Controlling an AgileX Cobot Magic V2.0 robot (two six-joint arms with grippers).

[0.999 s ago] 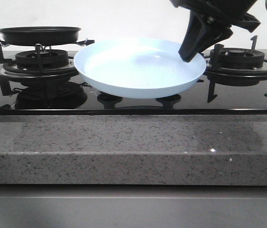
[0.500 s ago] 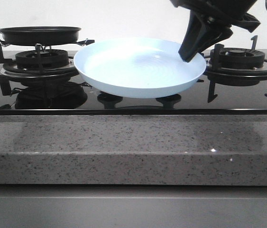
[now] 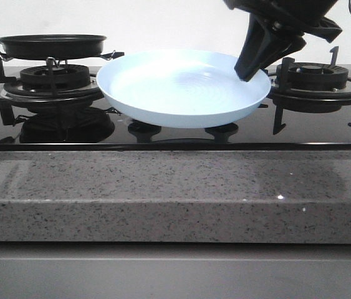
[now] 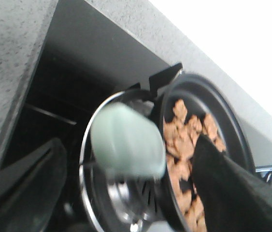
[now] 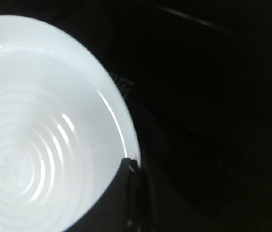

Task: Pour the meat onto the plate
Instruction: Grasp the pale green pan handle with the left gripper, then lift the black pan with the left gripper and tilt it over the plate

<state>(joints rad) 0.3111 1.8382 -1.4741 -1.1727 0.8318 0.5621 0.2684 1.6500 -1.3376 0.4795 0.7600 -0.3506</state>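
The meat (image 4: pixel 181 140), orange-brown pieces, lies in the black frying pan (image 3: pixel 50 45) on the left burner; in the front view the pan's wall hides it. The pan's pale green handle (image 4: pixel 126 140) shows blurred between the spread fingers of my open left gripper (image 4: pixel 128 147), and neither finger visibly touches it. Only a dark tip of that gripper shows at the front view's top left corner. The pale blue-white plate (image 3: pixel 181 93) is empty and hangs above the hob's middle. My right gripper (image 3: pixel 249 70) is shut on its right rim (image 5: pixel 126 140).
Black burner grates stand at the left (image 3: pixel 50 78) and right (image 3: pixel 315 78) of the glossy black hob. Two knobs (image 3: pixel 144 129) sit under the plate. A speckled grey counter edge (image 3: pixel 175 193) runs along the front.
A dark tip of my left gripper has come into the front view's top left corner, near the pan handle. The plate and right gripper have hardly moved.
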